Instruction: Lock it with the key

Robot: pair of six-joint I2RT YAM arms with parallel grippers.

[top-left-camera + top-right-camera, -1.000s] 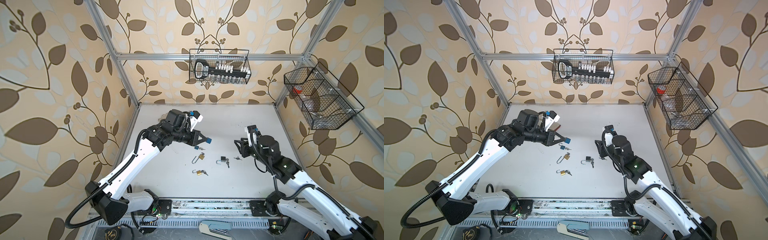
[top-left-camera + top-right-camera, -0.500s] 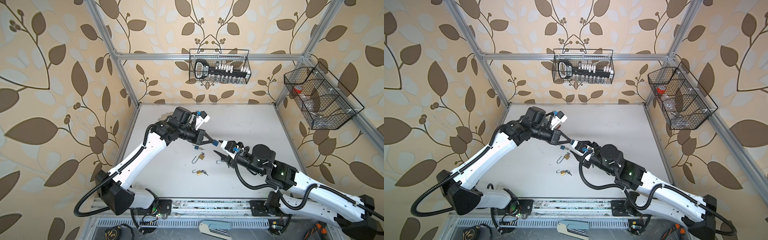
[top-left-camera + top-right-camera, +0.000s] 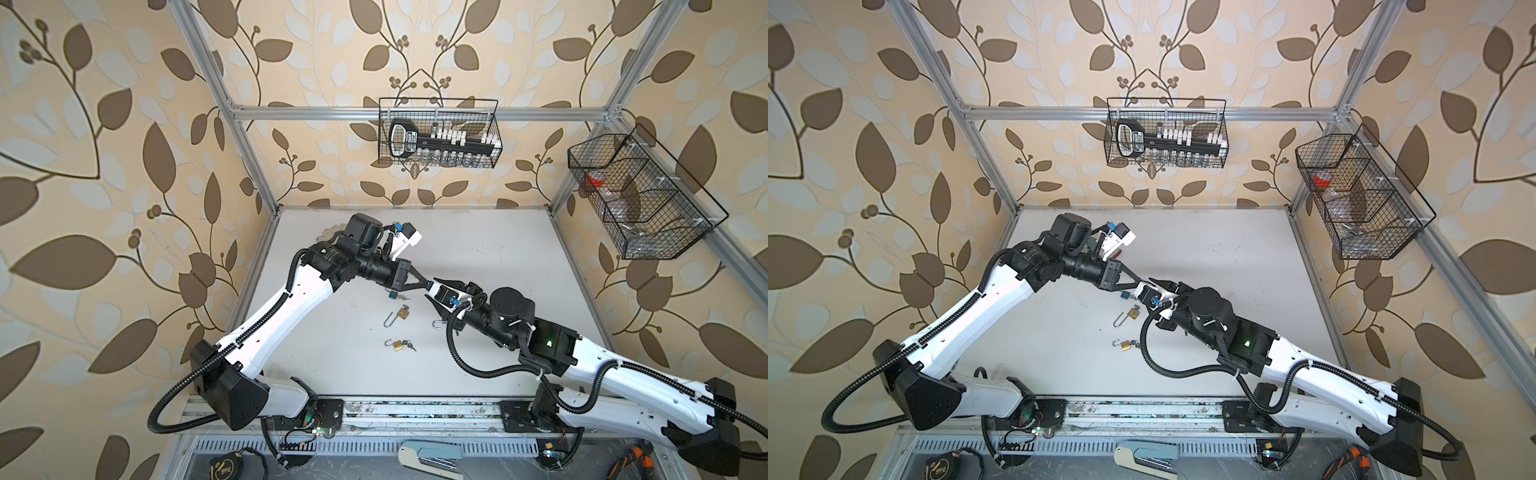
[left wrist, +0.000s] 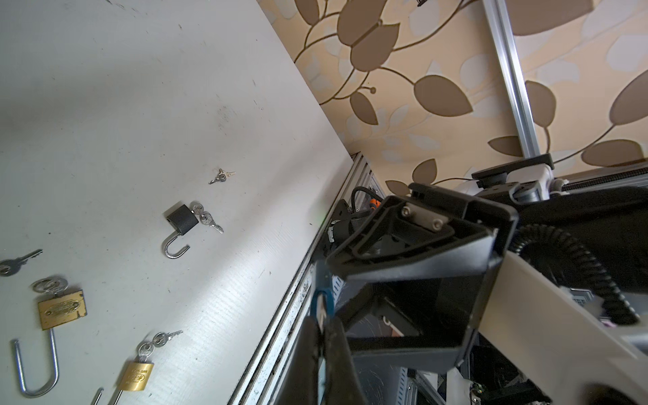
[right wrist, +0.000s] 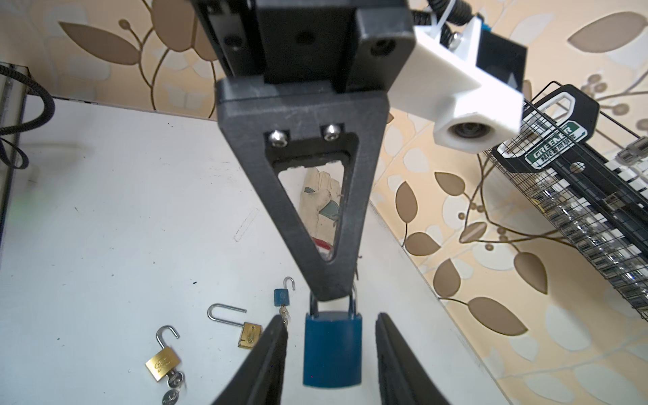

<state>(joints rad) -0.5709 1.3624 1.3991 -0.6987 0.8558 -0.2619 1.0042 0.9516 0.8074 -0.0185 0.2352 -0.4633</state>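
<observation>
**Step in hand: passing the blue padlock [image 5: 332, 347] from one arm to the other.**

1. The left gripper [image 3: 427, 285] is clamped on the padlock's shackle. It holds the padlock clear of the table [image 3: 498, 257], near the middle, with the body hanging toward the right arm.
2. The right gripper [image 3: 441, 294] has its 2 jaws spread, 1 on each side of the padlock body. There is a gap on both sides, so it grips nothing.
3. No key shows in the held padlock.
4. A small blue padlock [image 5: 281, 297] with keys attached and 2 brass padlocks [image 5: 163, 363] lie open on the table, to the left and nearer.

**Next move, as judged:** close the right jaws squarely on the body's edges before the left gripper lets go. Keep the body centred, because it looks smooth and may pivot. A key must then be fetched.
</observation>
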